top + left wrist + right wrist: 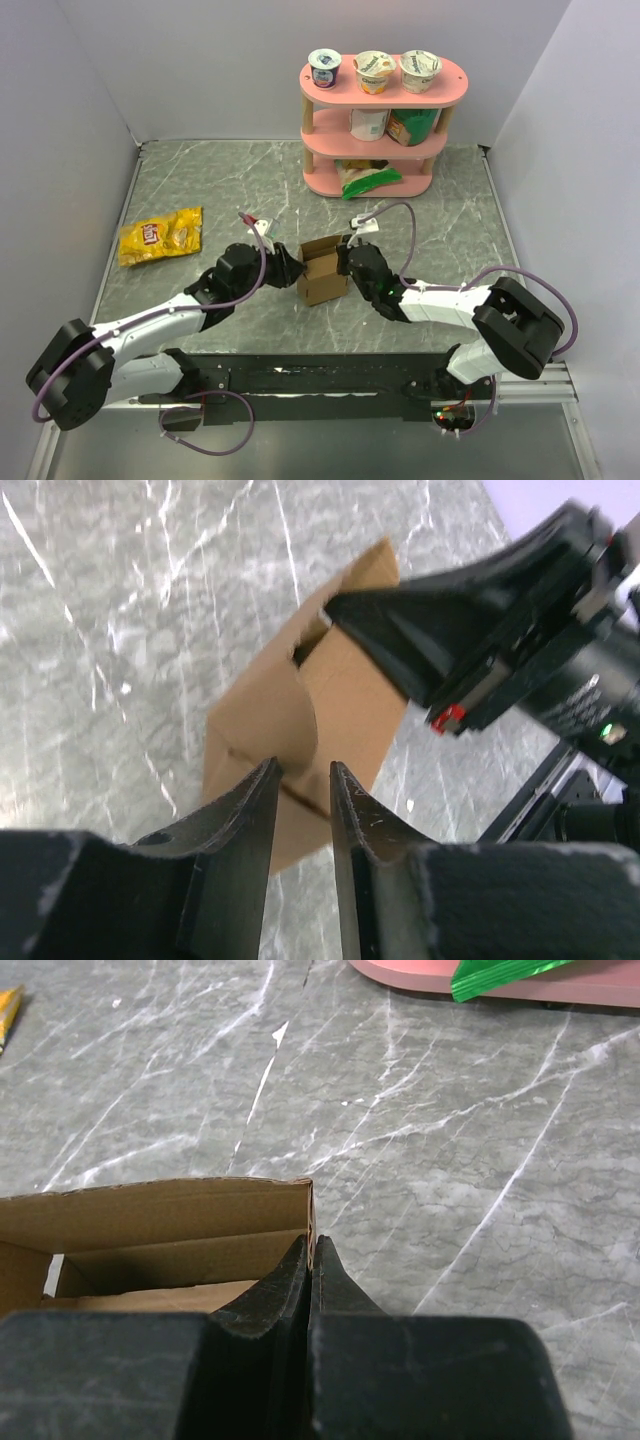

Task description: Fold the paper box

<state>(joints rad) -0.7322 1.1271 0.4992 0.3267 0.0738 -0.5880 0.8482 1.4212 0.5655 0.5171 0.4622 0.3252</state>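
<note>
**Two grippers on one half-built box**

Nearest me, both arms reach in from the near edge and meet mid-table. My left gripper (292, 268) comes in from the left. Its fingers stand narrowly parted, with a curved cardboard flap showing in the slot between them. From the wrist view I cannot tell whether they pinch that flap or merely straddle it.

My right gripper (346, 262) comes in from the right with its fingers pressed fully together, the cardboard edge of the box's wall visible between their tips. Its tips sit at the top edge of the right-hand wall, at the far corner.

So here's the relation that matters. The paper box (322, 273) stands between the two tools, to the right of the left one and to the left of the right one. Each is touching it or just beside it, so neither arm is clearly nearer. Its longer side seems to run near to far, tilted a little. The top is open and a flap stands up at the far end.

My read is that the walls are up and the flaps are not yet tucked. The next push should go inward across the short axis.

Farther left on the marble table (230, 180) lies a yellow snack bag (160, 238), well apart. Farthest back stands the pink shelf (372, 140) with its cups.
</note>
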